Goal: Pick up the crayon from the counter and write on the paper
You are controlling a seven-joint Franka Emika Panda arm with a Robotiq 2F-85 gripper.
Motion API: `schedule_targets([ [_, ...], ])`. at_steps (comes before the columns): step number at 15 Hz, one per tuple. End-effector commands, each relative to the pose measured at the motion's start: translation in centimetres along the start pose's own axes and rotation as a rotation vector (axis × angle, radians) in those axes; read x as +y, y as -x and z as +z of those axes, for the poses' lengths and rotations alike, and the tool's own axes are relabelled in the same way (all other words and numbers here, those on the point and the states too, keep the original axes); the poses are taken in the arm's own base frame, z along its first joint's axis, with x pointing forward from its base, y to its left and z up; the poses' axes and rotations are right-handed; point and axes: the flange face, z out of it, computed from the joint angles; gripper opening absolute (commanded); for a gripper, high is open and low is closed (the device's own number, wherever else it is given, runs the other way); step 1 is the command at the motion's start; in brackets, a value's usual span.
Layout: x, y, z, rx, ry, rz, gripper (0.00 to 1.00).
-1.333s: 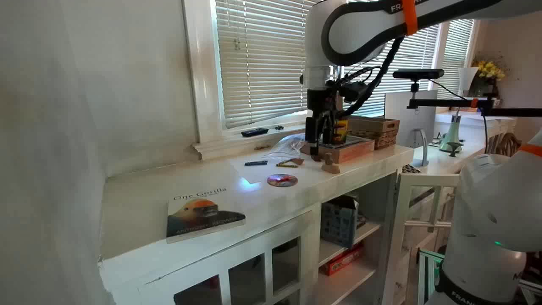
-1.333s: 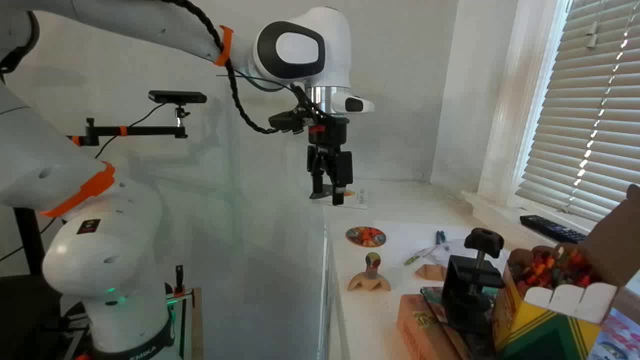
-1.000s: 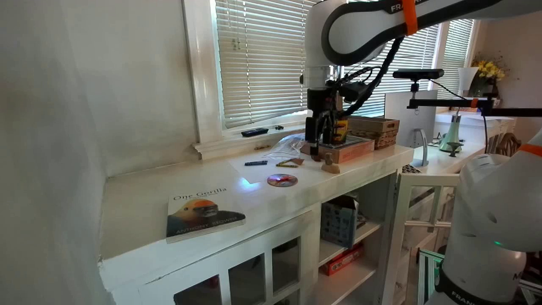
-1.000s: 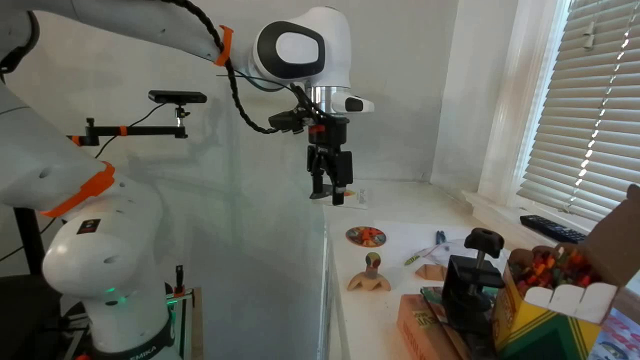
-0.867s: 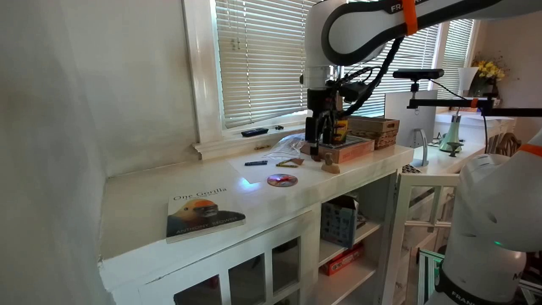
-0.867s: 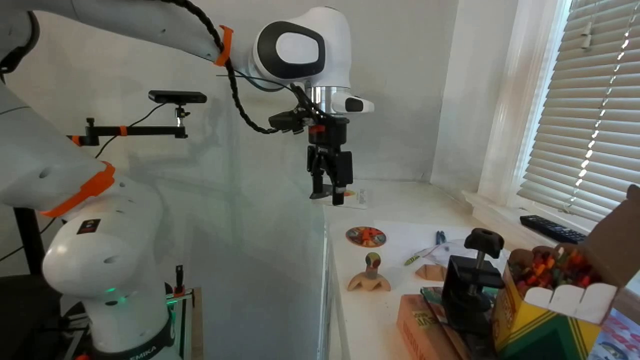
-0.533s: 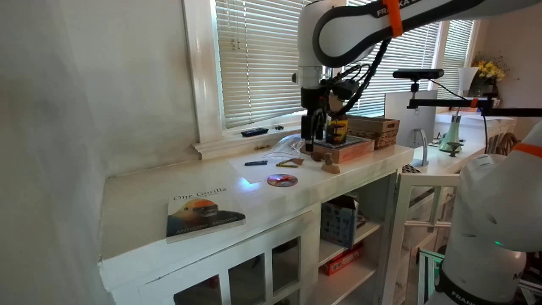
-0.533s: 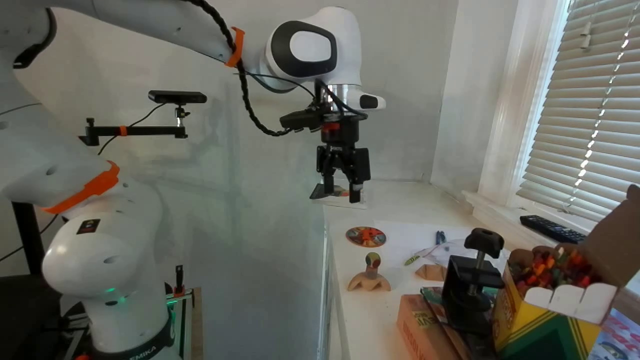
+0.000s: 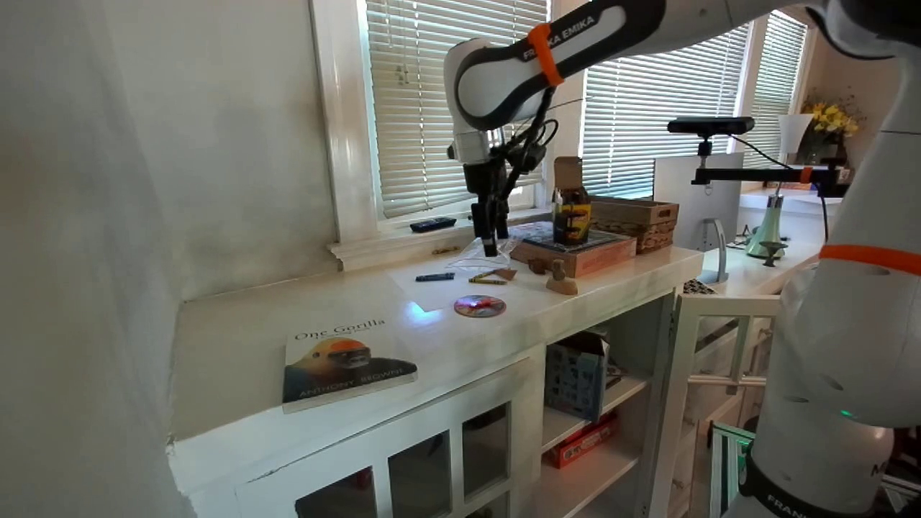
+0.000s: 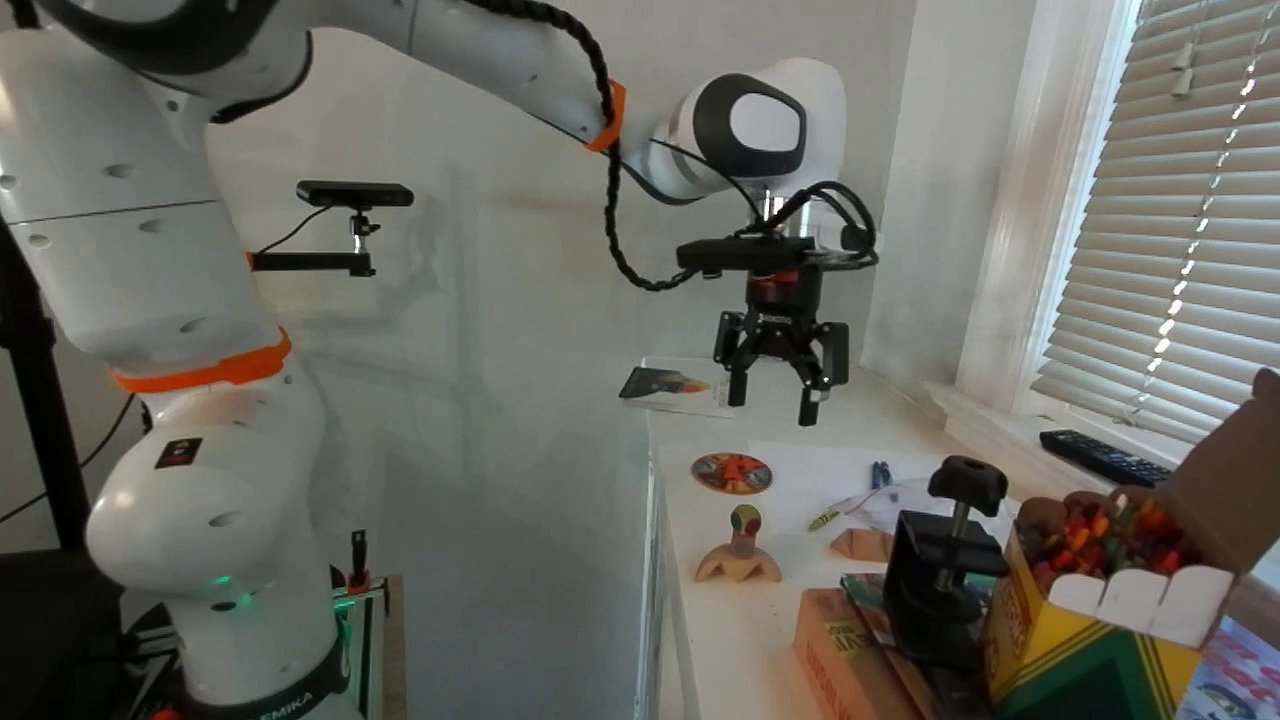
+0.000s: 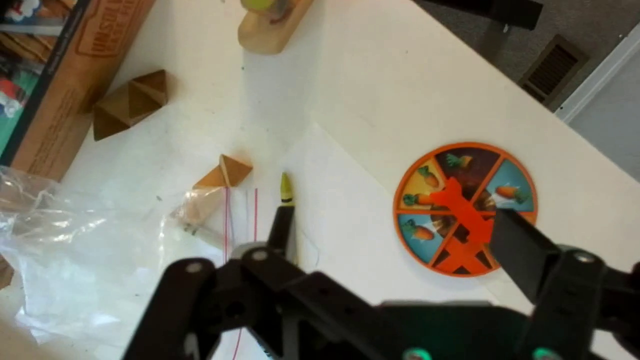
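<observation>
In an exterior view the gripper (image 9: pixel 496 243) hung in the air above the counter (image 9: pixel 237 324), its fingers (image 9: pixel 490 248) nearly in line with each other, so the gap was hard to judge there. The yellow crayon (image 9: pixel 487 281) lay below the jaws, on or just beside the paper (image 9: pixel 437 293), I could not tell which, next to a second thin stick (image 9: pixel 481 275) too small to make out. The blue crayon (image 9: pixel 434 277) lay to the left on the paper, whose edges barely showed against the white counter. The gripper covered part of the clear plastic bag (image 9: pixel 468 257), and the arm (image 9: pixel 633 36) was cut off at the right. In an exterior view the jaws stood wide apart, both crayons lower and to the right; the blue one was a small blur, and the yellow one was clear only at its near tip. A black clamp (image 10: pixel 945 560) hid part of the bag, and a yellow-and-green box (image 10: pixel 1110 640) was cut off at the near edge. In the wrist view the jaws also stood far apart. The yellow crayon's tip poked out past the left finger, most of its length hidden behind it, so it lay under that side rather than midway between. The right finger covered part of a round disc (image 11: pixel 452 220), a wooden figure (image 11: pixel 267 35) was cut off at the far edge, and the gripper's body hid much of the paper.
</observation>
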Motion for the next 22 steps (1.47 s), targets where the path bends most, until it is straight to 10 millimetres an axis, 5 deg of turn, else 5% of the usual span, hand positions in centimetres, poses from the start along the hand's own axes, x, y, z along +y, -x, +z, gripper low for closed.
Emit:
schedule_targets([
  [1,1.5,-4.7,1.0,-0.122,0.064,0.033,1.00],
  [9,2.3,-8.1,4.8,-0.233,0.073,0.134,1.00],
  [19,2.1,-7.8,5.8,-0.255,0.048,0.122,1.00],
  [22,3.8,-8.2,6.8,-0.291,0.018,0.118,1.00],
])
